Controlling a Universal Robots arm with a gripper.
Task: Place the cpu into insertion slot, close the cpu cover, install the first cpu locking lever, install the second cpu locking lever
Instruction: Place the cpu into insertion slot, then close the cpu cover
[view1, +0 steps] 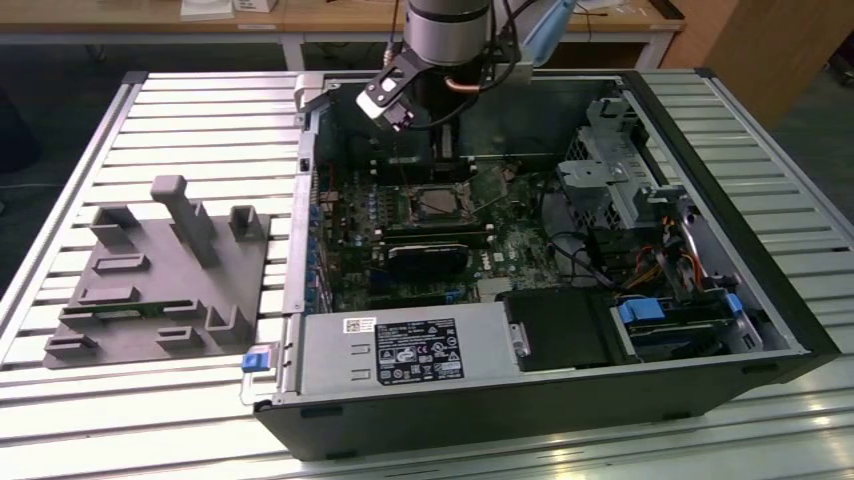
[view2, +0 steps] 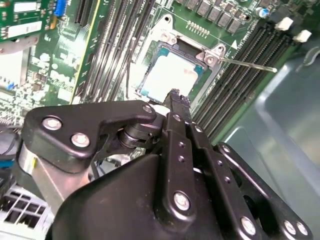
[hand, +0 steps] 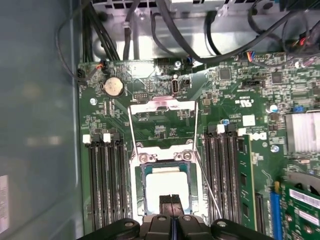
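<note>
The cpu (hand: 166, 186) lies flat in the insertion slot (hand: 138, 189), its silver top bright; it also shows in the second wrist view (view2: 167, 77). The cpu cover (hand: 162, 103) stands swung back off the slot, its window showing green board through it. Thin wire levers (hand: 207, 182) (view2: 247, 64) stick out beside the slot, unlatched. My gripper (hand: 171, 201) hovers just over the cpu's near edge, its black fingers pressed together with nothing between them; its tip (view2: 175, 96) sits right above the chip. In the exterior view the arm (view1: 447, 40) reaches down into the case above the slot (view1: 438, 203).
Long black memory slots (hand: 107, 180) (hand: 225, 170) flank the slot. A black card (view1: 430, 250) lies just in front of it, and the power supply (view1: 400, 350) closes the case's near side. Drive cages (view1: 614, 180) and cables fill the exterior view's right. A grey fixture (view1: 147, 275) sits outside on the slatted table.
</note>
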